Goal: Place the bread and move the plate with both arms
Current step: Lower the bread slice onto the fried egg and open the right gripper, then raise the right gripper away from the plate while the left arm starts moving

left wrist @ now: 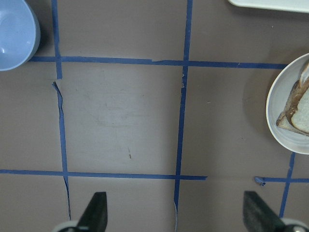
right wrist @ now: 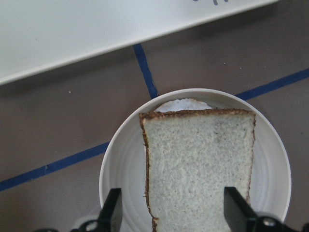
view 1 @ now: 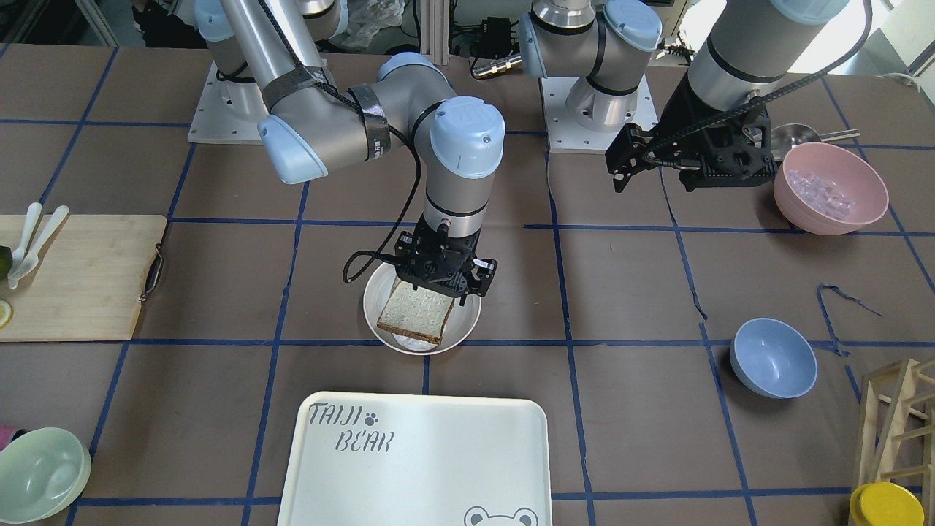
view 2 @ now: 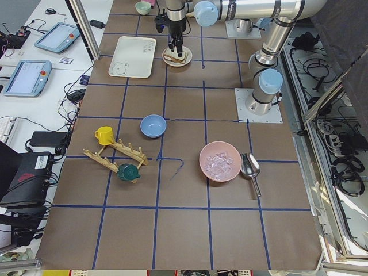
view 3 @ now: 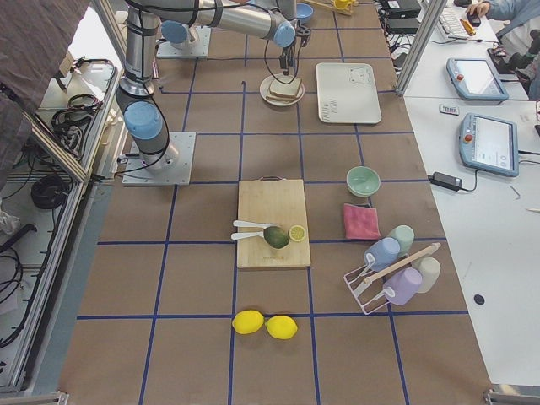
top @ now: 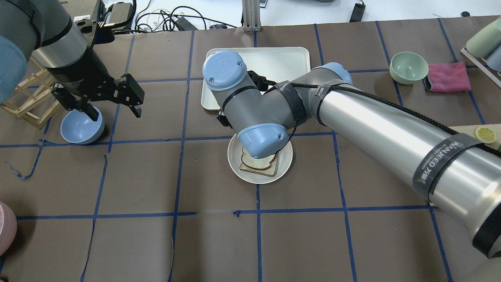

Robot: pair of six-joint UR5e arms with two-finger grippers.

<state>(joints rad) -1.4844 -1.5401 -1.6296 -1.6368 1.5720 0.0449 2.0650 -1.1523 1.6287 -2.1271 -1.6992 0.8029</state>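
Observation:
The bread (view 1: pixel 413 314), a slice with a dark brown crust, lies on the round cream plate (view 1: pixel 467 329) at the table's middle, on top of a paler slice (right wrist: pixel 183 104) that peeks out under it. My right gripper (view 1: pixel 438 288) hangs just above the plate with its jaws open. In the right wrist view (right wrist: pixel 175 215) its fingers (right wrist: pixel 114 212) straddle the bread (right wrist: pixel 198 164) over the plate (right wrist: pixel 120 159). In the overhead view the wrist hides it above the bread (top: pixel 258 161) and plate (top: pixel 287 156). My left gripper (view 1: pixel 654 179) is open and empty, raised off to the side (top: pixel 113 111).
The white "TAIJI BEAR" tray (view 1: pixel 416 453) lies just beyond the plate. A blue bowl (view 1: pixel 773 358) sits under the left arm's side, a pink bowl (view 1: pixel 829 186) nearby. A wooden cutting board (view 1: pixel 73 277) and a pale green bowl (view 1: pixel 40 475) are on the right arm's side.

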